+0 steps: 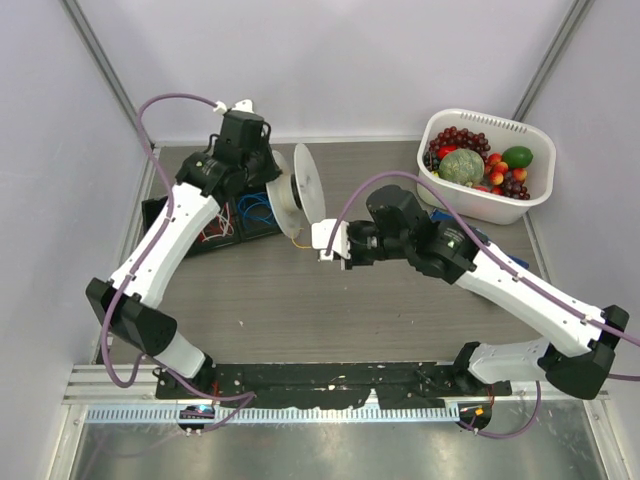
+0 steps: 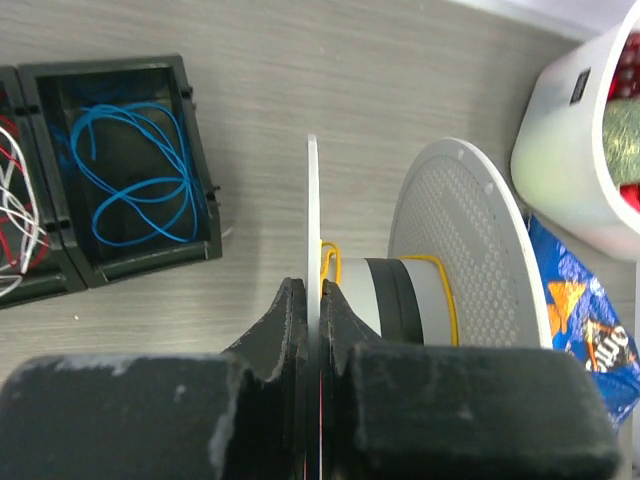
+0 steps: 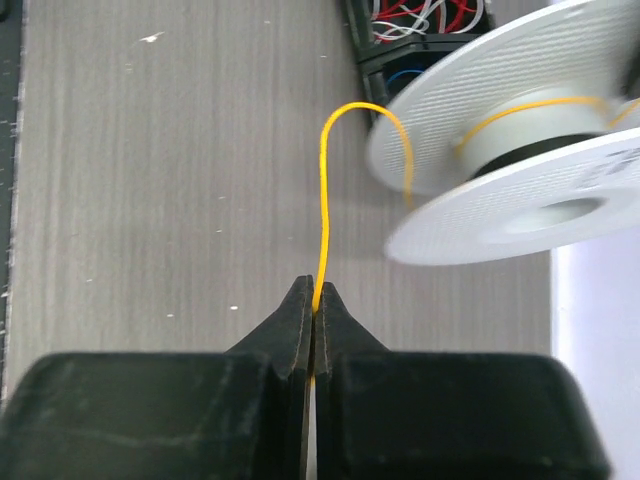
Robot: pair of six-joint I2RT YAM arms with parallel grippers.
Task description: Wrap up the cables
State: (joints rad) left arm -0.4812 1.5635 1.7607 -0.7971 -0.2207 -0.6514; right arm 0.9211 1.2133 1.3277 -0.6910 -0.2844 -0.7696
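yellow-orange thin flexible wire (image 3: 322,200): pinched at one end, it arches to the spool core, where a few turns lie.
round white plastic spool (image 2: 470,250): held over the grey table (image 1: 300,310), axis about level.
left gripper (image 2: 312,298): closed narrow on one thin flange of the spool.
right gripper (image 3: 313,296): fingers pressed together, holding the wire.
black box (image 2: 203,180): holds a blue wire coil (image 2: 140,170).

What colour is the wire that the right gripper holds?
Yellow-orange. The wire in the right gripper shows best in the right wrist view.
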